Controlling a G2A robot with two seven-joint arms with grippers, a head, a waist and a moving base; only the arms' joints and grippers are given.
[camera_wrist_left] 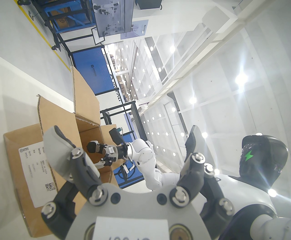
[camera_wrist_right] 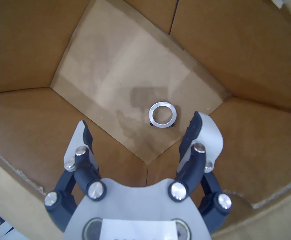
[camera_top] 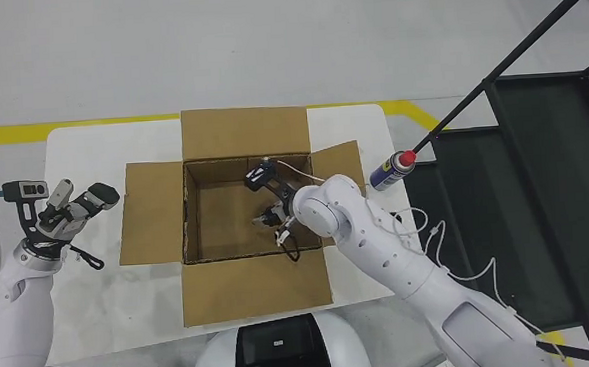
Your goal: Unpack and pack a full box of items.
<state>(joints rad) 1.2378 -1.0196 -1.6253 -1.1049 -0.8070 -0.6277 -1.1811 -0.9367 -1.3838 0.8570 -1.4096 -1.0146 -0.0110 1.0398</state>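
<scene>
The open cardboard box [camera_top: 156, 223] stands in the middle of the white table with all its flaps folded out. My right gripper [camera_top: 269, 218] is down inside it, near the right wall. In the right wrist view that gripper [camera_wrist_right: 141, 130] is open, with a metal ring [camera_wrist_right: 162, 114] lying flat on the box floor [camera_wrist_right: 113, 75] just beyond its fingertips and untouched. My left gripper [camera_top: 81, 195] is held up off the table, left of the box, open and holding nothing. In the left wrist view the left gripper [camera_wrist_left: 124, 136] points sideways toward the box [camera_wrist_left: 20, 145].
A blue spray can [camera_top: 392, 168] with a red cap lies at the table's right edge, beside the box's right flap. A black metal rack [camera_top: 534, 161] stands just right of the table. Bare white table [camera_top: 101, 304] shows left of and in front of the box.
</scene>
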